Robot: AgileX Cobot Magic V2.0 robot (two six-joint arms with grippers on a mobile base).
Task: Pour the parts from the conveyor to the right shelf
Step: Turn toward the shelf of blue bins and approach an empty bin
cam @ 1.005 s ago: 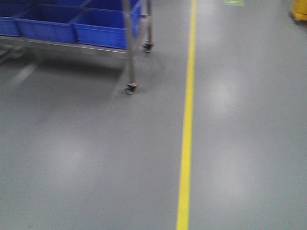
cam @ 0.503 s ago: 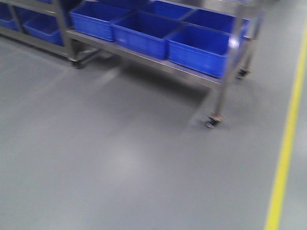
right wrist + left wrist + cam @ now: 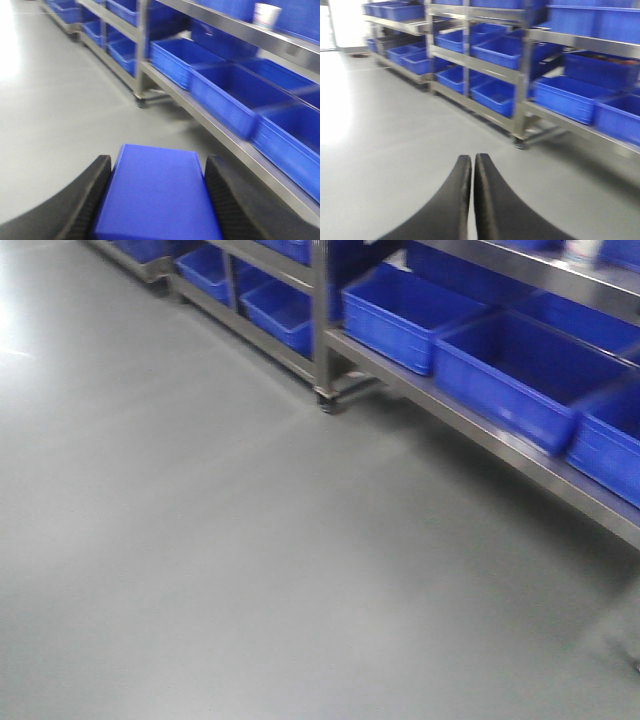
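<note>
Front view: grey floor, with the steel right shelf and its blue bins along the right.

Left wrist view: left hand pressed together, empty, pointing toward the shelf.

Right wrist view: right hand clamped on the blue part, held level, probably to carry it securely to a bin.
</note>
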